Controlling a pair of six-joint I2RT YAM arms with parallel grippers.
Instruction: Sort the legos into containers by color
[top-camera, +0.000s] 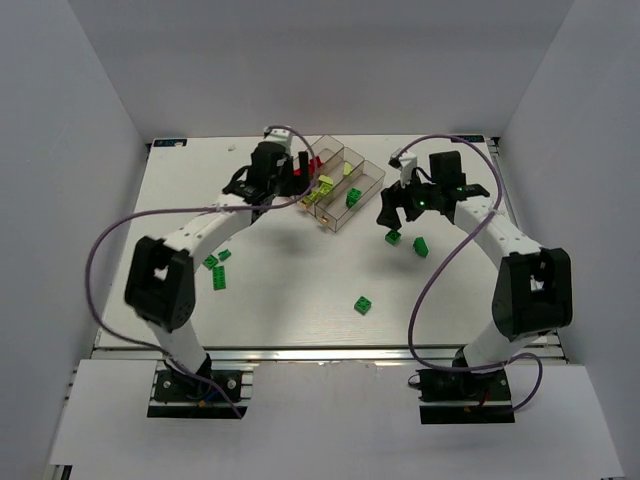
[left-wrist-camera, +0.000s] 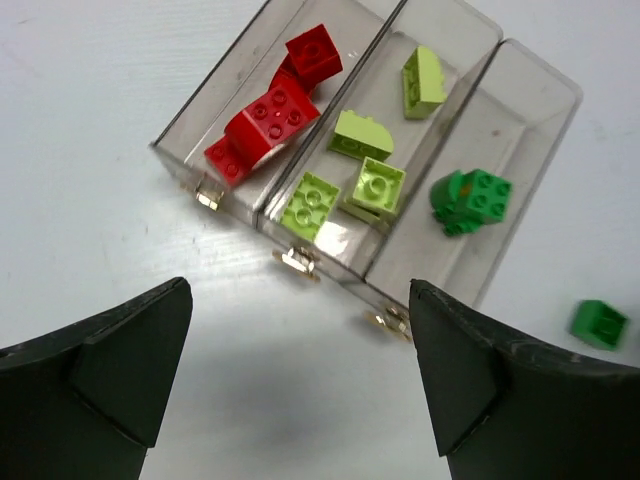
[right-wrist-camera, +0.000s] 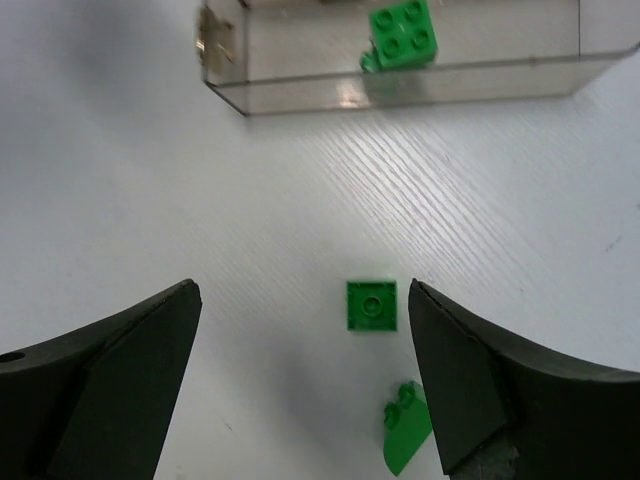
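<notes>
The containers (top-camera: 345, 215) are three joined smoky trays, also seen in the left wrist view (left-wrist-camera: 520, 110). One holds red legos (left-wrist-camera: 270, 120), the middle one pale yellow-green legos (left-wrist-camera: 365, 135), and the third dark green legos (left-wrist-camera: 470, 200). My left gripper (left-wrist-camera: 300, 320) is open and empty over bare table, just short of the trays' latched end. My right gripper (right-wrist-camera: 303, 300) is open and empty above a flat dark green lego (right-wrist-camera: 371, 305), which lies near its right finger. A curved green lego (right-wrist-camera: 407, 440) lies beside it.
Loose dark green legos lie on the table: three at the left (top-camera: 217, 268), one near the front middle (top-camera: 363, 305), two under the right gripper (top-camera: 407, 242). One green lego (left-wrist-camera: 600, 323) lies right of the trays. White walls enclose the table.
</notes>
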